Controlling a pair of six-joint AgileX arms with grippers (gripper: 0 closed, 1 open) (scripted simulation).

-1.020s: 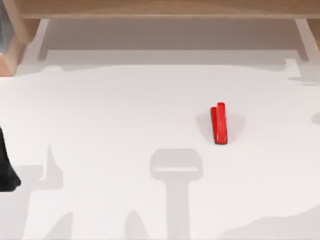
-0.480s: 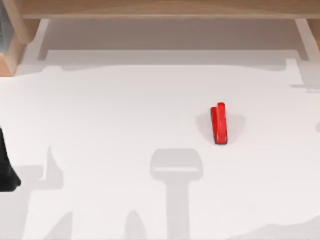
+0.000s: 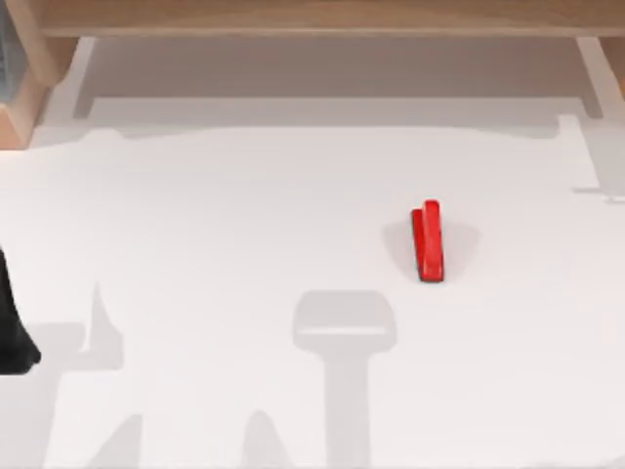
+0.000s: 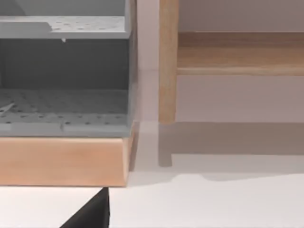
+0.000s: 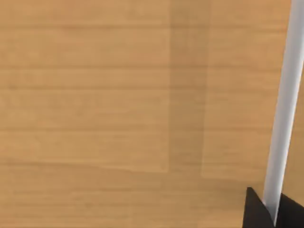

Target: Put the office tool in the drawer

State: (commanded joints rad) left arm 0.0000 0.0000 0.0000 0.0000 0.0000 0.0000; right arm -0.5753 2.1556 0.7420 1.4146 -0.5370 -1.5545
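- On the white tabletop [image 3: 215, 225], right of the middle in the top view, the red stapler [image 3: 428, 242] lies alone, with nothing touching it.
- Close before a wooden panel [image 5: 95, 104], the right pincer [image 5: 273, 211] has a white bar [image 5: 282, 109], probably the drawer handle, between its dark tips; a firm hold I cannot tell.
- To do well, it pulls straight outward, I think.
- At the tabletop's left edge the left arm [image 3: 12, 332] waits.
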